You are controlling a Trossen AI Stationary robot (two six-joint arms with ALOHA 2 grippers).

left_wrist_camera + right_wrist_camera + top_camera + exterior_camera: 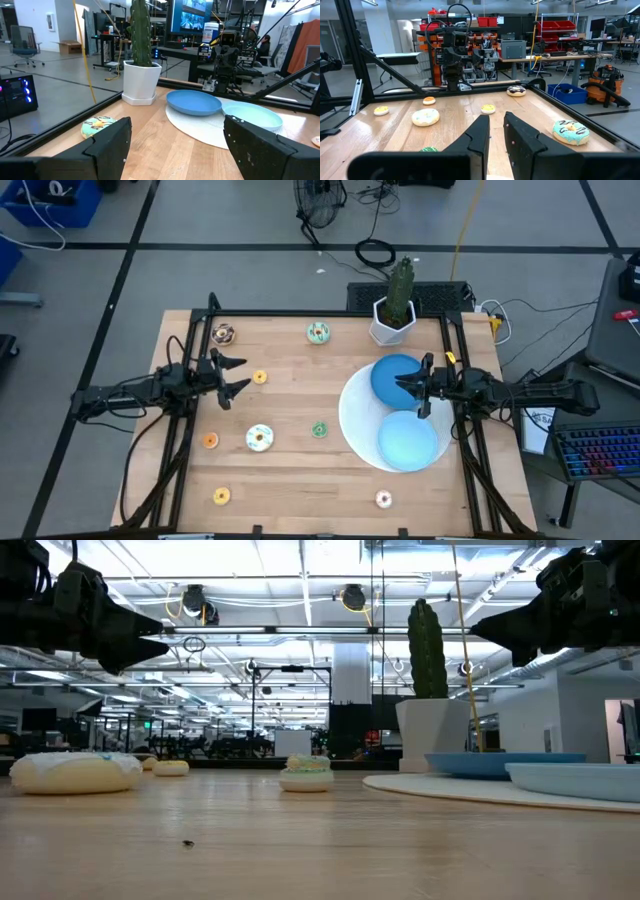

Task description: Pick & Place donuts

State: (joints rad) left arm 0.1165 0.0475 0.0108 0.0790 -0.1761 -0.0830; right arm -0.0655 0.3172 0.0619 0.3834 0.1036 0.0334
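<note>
High view: we see the left end effector (232, 376) released, fingers spread, above the tabletop (300, 470) near a small yellow donut (260, 377). The right end effector (418, 388) hangs over the dark blue plate (390, 370), fingers nearly together, grasping nothing. Seven donuts lie scattered left of the white disc (355, 420).
Low view: we see both arms raised; a white donut (75, 772) lies on the tabletop.
Left wrist view: we see fingers wide apart, a green-iced donut (98, 125) near the cactus pot (141, 82).
Right wrist view: we see fingers close, a teal donut (570, 132) beside them.
</note>
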